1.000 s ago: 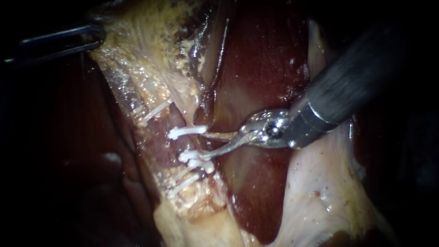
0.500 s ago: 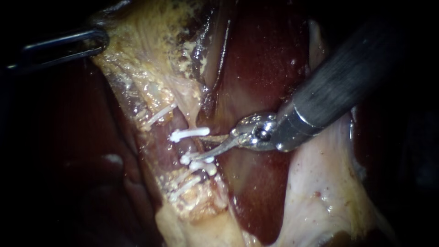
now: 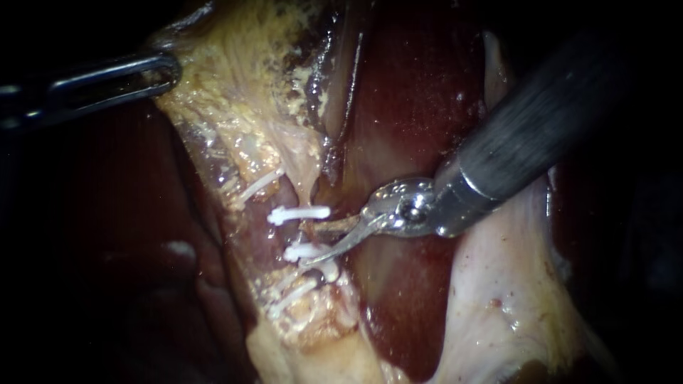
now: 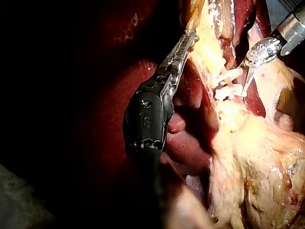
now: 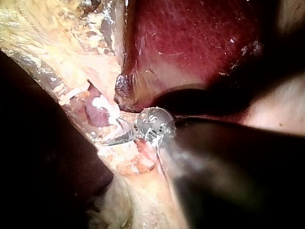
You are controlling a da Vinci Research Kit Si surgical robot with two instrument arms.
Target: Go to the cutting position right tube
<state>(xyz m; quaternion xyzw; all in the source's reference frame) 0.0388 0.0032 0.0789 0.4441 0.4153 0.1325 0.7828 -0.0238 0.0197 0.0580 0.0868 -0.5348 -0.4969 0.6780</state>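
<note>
In the endoscope view my right instrument (image 3: 311,244) comes in from the upper right, its two thin curved blades open. The blades straddle the right tube (image 3: 306,231) in the stretch between two white clips (image 3: 299,213) (image 3: 307,250). Two more white clips (image 3: 260,183) (image 3: 292,297) sit on the tube to the left. My left instrument (image 3: 165,72) is at the upper left, jaws shut on the edge of the yellowish gallbladder tissue (image 3: 242,85). The left wrist view shows its jaws (image 4: 183,45) gripping that tissue. In the right wrist view the blades (image 5: 119,136) lie at a clip (image 5: 102,102).
Dark red liver (image 3: 413,92) lies behind the tubes and along the left side (image 3: 107,235). A pale sheet of tissue (image 3: 491,284) spreads under the right instrument's shaft (image 3: 526,135). Yellow fatty tissue (image 3: 313,320) sits below the clips.
My right instrument has slid left toward the clipped tube, its blades now reaching further between the two clips. The left instrument and the held tissue shifted slightly right and down.
</note>
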